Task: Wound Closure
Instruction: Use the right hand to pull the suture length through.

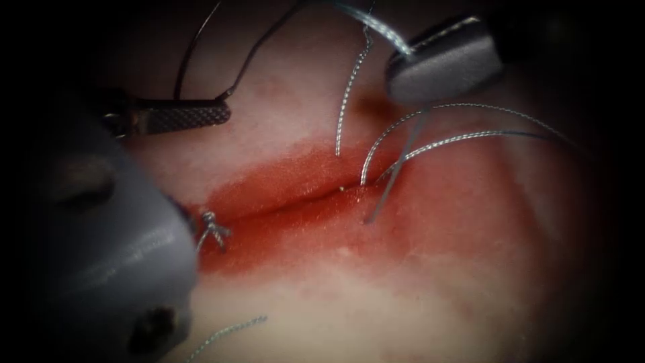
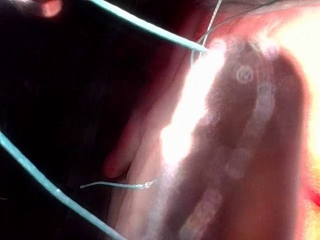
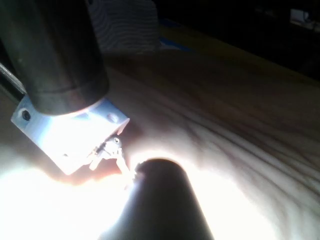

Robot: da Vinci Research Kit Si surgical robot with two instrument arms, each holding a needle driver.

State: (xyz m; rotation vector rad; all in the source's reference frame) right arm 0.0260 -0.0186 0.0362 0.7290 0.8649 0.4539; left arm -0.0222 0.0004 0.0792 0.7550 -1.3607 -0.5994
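Left tool [image 1: 222, 111] jaws open near needle [image 1: 195, 44] end, above-left of cut [image 1: 295, 202]; right tool [image 1: 443, 67] grip unclear

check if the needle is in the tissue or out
Out. The needle arcs above the tissue, not held by the left claw, which is open.

The left tool [image 1: 185, 115] is bare metal, its jaw face cross-hatched and rough. The right tool [image 1: 443, 67] looks like smooth, matt grey metal. The thread [image 1: 463, 138] is a twisted, glinting strand. The tissue [image 1: 416, 282] is pale and moist, glossy with red fluid [image 1: 295, 195].
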